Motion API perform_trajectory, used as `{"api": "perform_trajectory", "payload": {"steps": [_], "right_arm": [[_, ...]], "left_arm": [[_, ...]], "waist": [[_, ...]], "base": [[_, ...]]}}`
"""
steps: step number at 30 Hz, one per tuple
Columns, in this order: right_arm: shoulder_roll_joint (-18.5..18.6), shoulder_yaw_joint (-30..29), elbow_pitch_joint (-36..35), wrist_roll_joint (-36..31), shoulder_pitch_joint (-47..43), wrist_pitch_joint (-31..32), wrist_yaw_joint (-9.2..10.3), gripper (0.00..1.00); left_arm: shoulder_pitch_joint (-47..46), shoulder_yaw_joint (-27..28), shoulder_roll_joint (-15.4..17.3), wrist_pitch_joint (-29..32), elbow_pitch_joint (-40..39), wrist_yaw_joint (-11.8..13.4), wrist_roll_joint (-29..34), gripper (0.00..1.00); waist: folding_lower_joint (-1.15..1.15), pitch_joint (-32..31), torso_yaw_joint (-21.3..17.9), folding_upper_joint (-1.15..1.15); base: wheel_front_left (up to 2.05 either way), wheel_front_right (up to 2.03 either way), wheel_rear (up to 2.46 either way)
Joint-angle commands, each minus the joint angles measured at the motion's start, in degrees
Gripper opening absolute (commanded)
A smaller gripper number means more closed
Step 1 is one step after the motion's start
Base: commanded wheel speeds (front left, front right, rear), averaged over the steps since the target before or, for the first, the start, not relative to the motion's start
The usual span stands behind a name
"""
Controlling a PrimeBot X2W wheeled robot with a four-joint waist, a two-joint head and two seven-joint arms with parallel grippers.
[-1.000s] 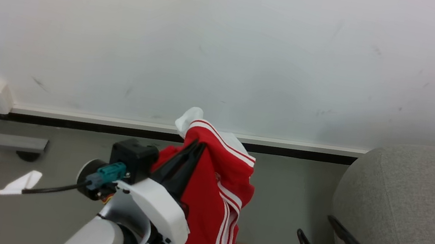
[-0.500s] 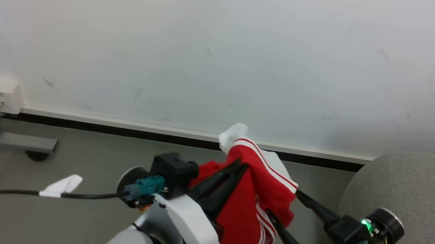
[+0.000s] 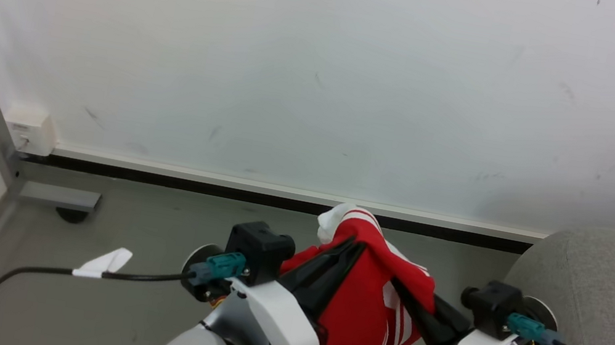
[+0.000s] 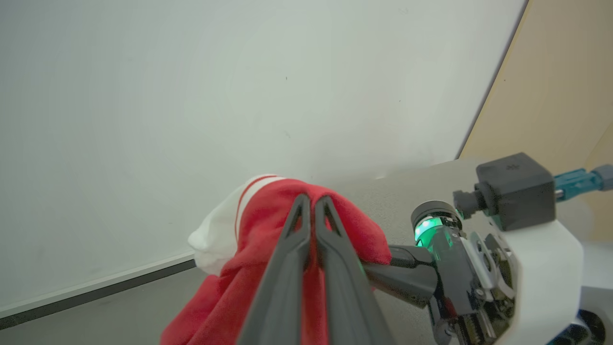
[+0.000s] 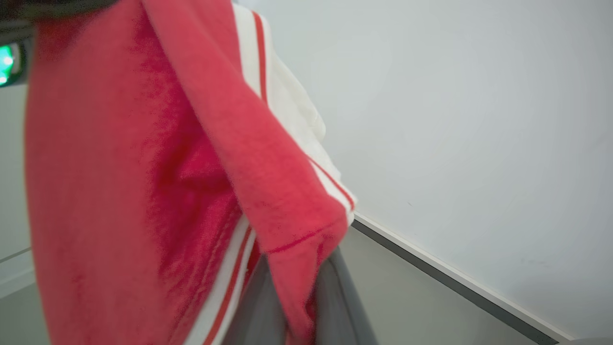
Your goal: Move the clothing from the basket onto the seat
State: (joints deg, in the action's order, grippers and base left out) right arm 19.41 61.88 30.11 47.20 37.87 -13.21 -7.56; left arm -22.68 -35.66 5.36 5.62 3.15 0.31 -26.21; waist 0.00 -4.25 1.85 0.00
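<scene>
The left gripper [image 3: 356, 245] was clenched on the clothing [image 3: 363, 325], its two dark fingers pressed together with a fold of red fabric pinched near their tips. In the left wrist view the cloth draped over both sides of the closed fingers. The right gripper [image 3: 398, 286] was also closed on the clothing, reaching in from the right, its tips buried in the red fabric just beside the left gripper. In the right wrist view a strip of cloth ran down between its fingers [image 5: 341, 299]. The garment was held up in the air between the two arms, a white panel at its top and white stripes hanging down its length. The seat [image 3: 606, 291] stood to the right, apart from the clothing, with grey floor [image 3: 150, 215] and a pale wall [image 3: 324, 75] behind.
</scene>
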Motion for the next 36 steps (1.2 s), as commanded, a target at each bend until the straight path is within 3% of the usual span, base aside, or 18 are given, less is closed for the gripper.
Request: {"api": "perform_trajectory", "payload": {"steps": [1,3,5,7,8,14,23,36], "right_arm": [[0.4,0.0,0.5,1.5,0.8,-0.6,0.14,0.0],[0.7,-0.5,0.7,2.7,1.2,-1.2,0.14,0.0],[0.7,-1.7,0.3,5.0,0.9,-1.6,0.14,0.0],[0.9,-3.0,-0.4,6.9,0.8,-1.6,0.14,0.0],[1.2,-3.6,-0.7,7.9,0.8,-1.7,0.14,0.0],[2.0,-8.1,-2.8,11.7,1.3,-1.9,0.14,0.0],[3.5,-12.5,-5.3,11.2,0.5,-2.0,0.14,0.0],[6.1,-14.9,-7.9,10.4,2.1,-2.0,0.14,0.0]], "left_arm": [[0.1,0.3,0.5,-0.5,0.2,0.1,0.2,0.0],[0.5,0.4,1.0,-0.7,0.8,0.4,0.5,0.02],[0.8,0.6,1.3,-1.1,1.2,0.6,0.4,0.27],[1.2,0.7,1.8,-1.7,1.5,0.7,0.8,0.7],[1.5,0.6,2.0,-2.1,1.7,0.7,0.8,1.0],[2.8,-0.2,2.6,-3.8,4.0,0.1,1.4,1.0],[4.5,-2.6,1.9,-5.9,7.4,-0.8,1.7,1.0],[4.5,-3.7,1.5,-7.6,8.6,-0.5,1.4,1.0]], "waist": [[0.0,0.0,0.0,0.0],[0.0,0.0,-0.1,0.0],[0.0,-0.1,-0.2,0.0],[0.0,0.0,-0.3,0.0],[0.0,0.0,-0.4,0.0],[0.0,0.2,-0.9,0.0],[0.0,0.3,-2.0,0.0],[0.0,1.2,-7.8,0.0]], "base": [[0.0,0.0,0.0],[0.0,0.0,0.0],[0.0,0.0,0.0],[0.0,0.0,0.0],[0.0,0.0,0.0],[0.0,0.0,0.0],[0.0,0.0,0.0],[0.0,0.0,0.0]]}}
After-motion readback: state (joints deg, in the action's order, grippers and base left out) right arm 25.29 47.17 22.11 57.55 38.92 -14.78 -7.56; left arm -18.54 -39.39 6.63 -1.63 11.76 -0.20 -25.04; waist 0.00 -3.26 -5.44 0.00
